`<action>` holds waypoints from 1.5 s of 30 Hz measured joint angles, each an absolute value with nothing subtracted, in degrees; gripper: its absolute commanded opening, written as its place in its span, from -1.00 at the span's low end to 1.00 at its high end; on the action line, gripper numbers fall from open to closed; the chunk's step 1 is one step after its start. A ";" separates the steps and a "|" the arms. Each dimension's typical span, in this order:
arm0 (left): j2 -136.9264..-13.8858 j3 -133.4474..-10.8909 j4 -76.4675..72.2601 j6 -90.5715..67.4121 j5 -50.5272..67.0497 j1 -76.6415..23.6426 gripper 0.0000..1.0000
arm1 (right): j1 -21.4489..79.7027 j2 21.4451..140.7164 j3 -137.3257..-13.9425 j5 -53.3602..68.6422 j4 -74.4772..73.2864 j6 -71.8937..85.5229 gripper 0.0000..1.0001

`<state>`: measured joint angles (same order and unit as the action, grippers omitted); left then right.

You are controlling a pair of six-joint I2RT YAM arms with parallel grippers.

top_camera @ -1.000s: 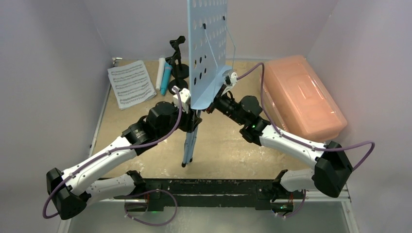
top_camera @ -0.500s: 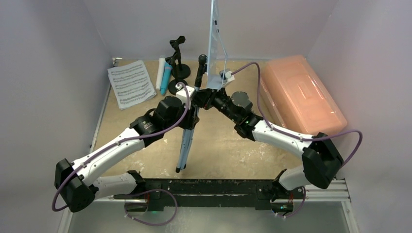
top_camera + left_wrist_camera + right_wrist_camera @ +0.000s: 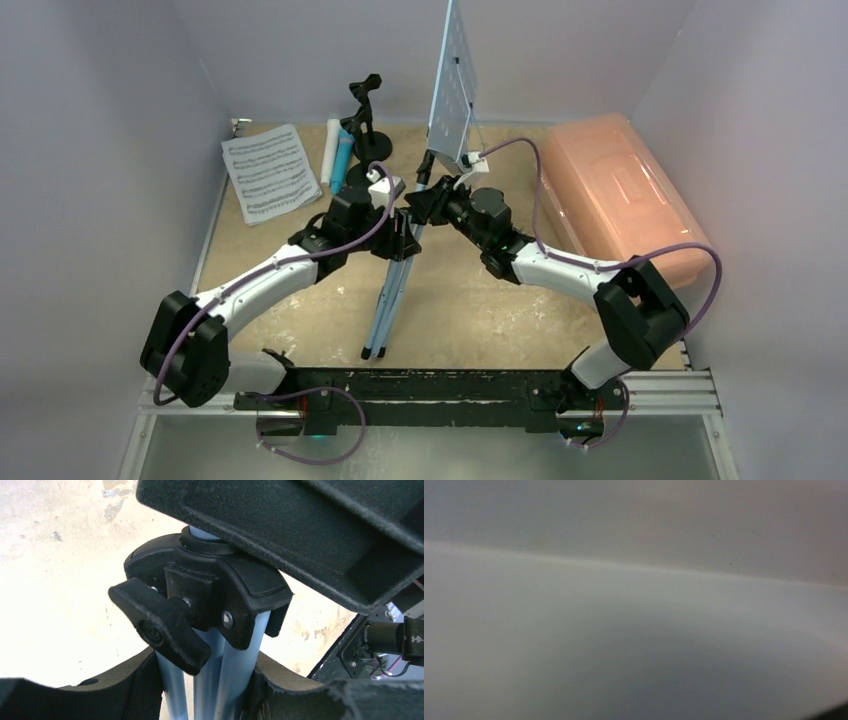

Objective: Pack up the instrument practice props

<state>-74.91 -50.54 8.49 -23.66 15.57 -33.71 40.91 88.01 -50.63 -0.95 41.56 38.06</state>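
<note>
Nearest me, the rack's folded blue legs come down to the table, feet close to the arms' rail. The legs slant up and away to the middle of the table, where both arms meet.

The left gripper is clamped round the bunched legs. In its own wrist view the fingers press on either side of the blue tubes, just below the black collar and its wing knob.

The right gripper comes in from the other side and sits against the post just above the left one. I cannot tell whether it is clamped on the post or only touching it. Its wrist view is a grey blur.

Above the two grippers the rack's perforated panel stands nearly edge-on, rising high over the table.

Further back on the left, the sheet music lies flat. Beside it on the right, the white mic and the blue mic lie side by side. Just right of them a mic holder stands upright on its round base. A second black base sits a little nearer, partly behind the left wrist.

On the right, the pink box lies by the wall, lid on, well apart from the rack.
</note>
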 measured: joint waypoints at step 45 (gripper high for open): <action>-103.37 -46.98 -25.61 -43.53 31.66 -26.15 -0.74 | 36.45 107.31 -62.81 -13.02 27.35 36.14 -1.00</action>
